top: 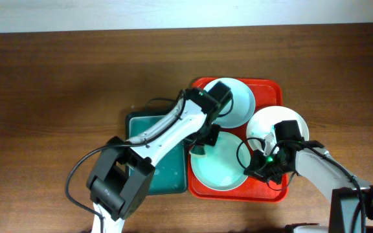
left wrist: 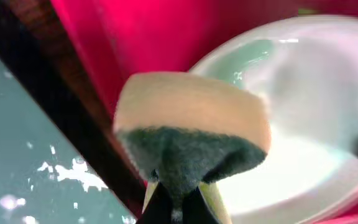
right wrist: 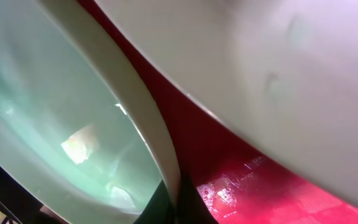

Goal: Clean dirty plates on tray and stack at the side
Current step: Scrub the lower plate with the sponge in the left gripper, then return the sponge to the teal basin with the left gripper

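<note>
table: wood, brown grain, low sheen
red tray: plastic, glossy rim; the floor shows a fine grid texture
plates: smooth, hard, glossy white, bright highlights; plastic or ceramic, can't tell
near plate: front-left in the red tray; same gloss, pale teal film inside
sponge: cream foam, soft and matt; dark green scouring layer, rough and fibrous
teal tray: just left of the red tray; smooth, shiny, white specks
arm shells: white plastic, smooth, satin
</note>
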Available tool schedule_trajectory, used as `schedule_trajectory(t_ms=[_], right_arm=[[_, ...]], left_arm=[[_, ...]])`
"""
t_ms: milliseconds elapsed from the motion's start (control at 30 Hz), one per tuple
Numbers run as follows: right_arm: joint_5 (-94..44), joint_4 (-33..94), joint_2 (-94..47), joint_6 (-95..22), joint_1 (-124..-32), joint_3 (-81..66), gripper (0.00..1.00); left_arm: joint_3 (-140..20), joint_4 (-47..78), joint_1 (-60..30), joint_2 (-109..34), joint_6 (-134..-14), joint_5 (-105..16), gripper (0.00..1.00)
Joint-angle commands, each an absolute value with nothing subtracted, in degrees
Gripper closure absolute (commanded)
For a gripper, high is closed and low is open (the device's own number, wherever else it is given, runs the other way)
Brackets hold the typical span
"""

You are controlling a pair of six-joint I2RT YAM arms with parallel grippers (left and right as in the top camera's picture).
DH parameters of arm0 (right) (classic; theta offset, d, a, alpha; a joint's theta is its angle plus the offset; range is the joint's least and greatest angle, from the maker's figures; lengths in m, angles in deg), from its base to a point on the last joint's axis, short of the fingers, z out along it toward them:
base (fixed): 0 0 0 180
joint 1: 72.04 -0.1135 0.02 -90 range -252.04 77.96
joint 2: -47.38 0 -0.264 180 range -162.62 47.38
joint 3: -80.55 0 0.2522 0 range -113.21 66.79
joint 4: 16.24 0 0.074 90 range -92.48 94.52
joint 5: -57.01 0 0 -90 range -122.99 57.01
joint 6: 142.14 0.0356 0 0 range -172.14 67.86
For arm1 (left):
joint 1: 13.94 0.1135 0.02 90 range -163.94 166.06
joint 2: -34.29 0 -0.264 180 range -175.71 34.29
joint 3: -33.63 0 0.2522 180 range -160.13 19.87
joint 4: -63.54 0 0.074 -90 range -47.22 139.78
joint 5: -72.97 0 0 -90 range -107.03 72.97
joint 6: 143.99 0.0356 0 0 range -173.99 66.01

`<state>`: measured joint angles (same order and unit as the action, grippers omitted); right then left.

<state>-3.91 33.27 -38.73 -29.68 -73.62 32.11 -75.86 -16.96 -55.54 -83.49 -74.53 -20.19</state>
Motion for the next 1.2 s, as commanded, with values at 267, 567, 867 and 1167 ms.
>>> schedule_trajectory(t_ms=[267,567,867,1167], right_arm=[[-9.42,33.99,-39.99,-33.92,-73.51,33.36,0.96],[-9.42,33.9,-39.99,-33.9,-73.51,33.36,0.96],[-11.78,30.43,-39.99,-33.88,-73.51,33.36,0.96],[-4.05,58.1,-38.29,-36.11,-73.8,13.86,0.96]], left_arm=[[-73.98,-34.07,-39.15,-68.71,-75.86,-10.42,1.0],[-49.65,-9.83,-38.26,-67.79,-80.32,-18.92,1.0],[-53.19,-17.59,-26.17,-46.48,-76.25,-19.18,0.0],[-53.17,-20.87,-13.34,-39.25,-74.7,-15.75,0.01]])
